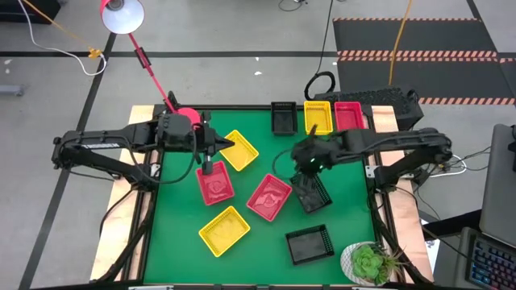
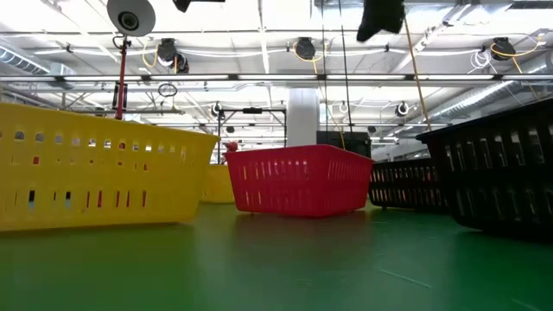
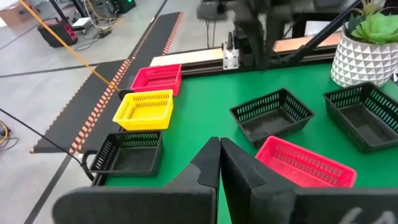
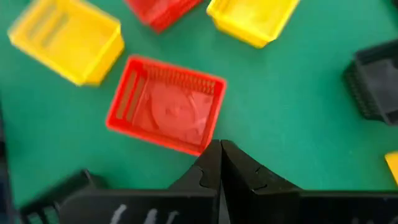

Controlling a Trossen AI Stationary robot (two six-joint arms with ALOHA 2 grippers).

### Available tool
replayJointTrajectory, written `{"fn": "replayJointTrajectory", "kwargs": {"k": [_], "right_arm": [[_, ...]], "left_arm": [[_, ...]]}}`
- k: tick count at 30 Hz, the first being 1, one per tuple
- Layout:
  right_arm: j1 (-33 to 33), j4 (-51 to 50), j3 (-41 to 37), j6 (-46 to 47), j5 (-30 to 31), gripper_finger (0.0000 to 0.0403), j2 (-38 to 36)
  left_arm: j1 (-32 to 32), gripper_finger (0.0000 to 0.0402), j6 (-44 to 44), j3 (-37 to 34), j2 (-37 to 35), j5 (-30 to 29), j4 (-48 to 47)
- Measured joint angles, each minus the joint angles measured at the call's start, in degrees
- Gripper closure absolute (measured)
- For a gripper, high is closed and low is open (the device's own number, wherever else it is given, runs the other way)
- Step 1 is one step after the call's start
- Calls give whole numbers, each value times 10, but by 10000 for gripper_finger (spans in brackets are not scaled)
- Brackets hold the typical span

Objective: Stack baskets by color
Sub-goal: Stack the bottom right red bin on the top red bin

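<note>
A green table (image 1: 262, 250) holds nine small slotted baskets: a black basket (image 1: 283, 118), a yellow basket (image 1: 318, 117) and a red basket (image 1: 348, 115) sit in a row along the far edge, while two more of each colour lie scattered across the middle and near side. The left gripper (image 1: 223, 147) hovers with fingers closed and empty between a scattered yellow basket (image 1: 239, 150) and a red one (image 1: 214, 183). The right gripper (image 1: 297, 155) hovers closed and empty above the middle, near a loose black basket (image 1: 311, 192).

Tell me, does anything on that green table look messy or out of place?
Yes. Three baskets, black, yellow and red, sit in a tidy row at the far edge; the other six lie scattered at odd angles, none stacked.
</note>
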Motion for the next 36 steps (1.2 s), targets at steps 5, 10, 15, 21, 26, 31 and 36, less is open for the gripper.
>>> {"fn": "replayJointTrajectory", "kwargs": {"k": [5,10,15,21,26,31,36], "right_arm": [[23,14,0,-102,-12,393,49],[45,32,0,-195,-13,356,87],[64,47,0,-256,-14,316,126],[72,66,0,-310,-58,286,170],[75,71,0,-353,-84,283,198],[75,71,0,-387,-88,293,220],[75,70,-1,-410,-87,308,230]], "left_arm": [[0,394,0,0,0,0,1],[0,398,0,0,0,0,0],[0,380,1,0,0,0,0],[0,375,0,0,0,0,0],[0,385,0,0,0,0,-1],[0,398,0,0,0,0,-2],[0,390,0,0,0,0,-2]]}}
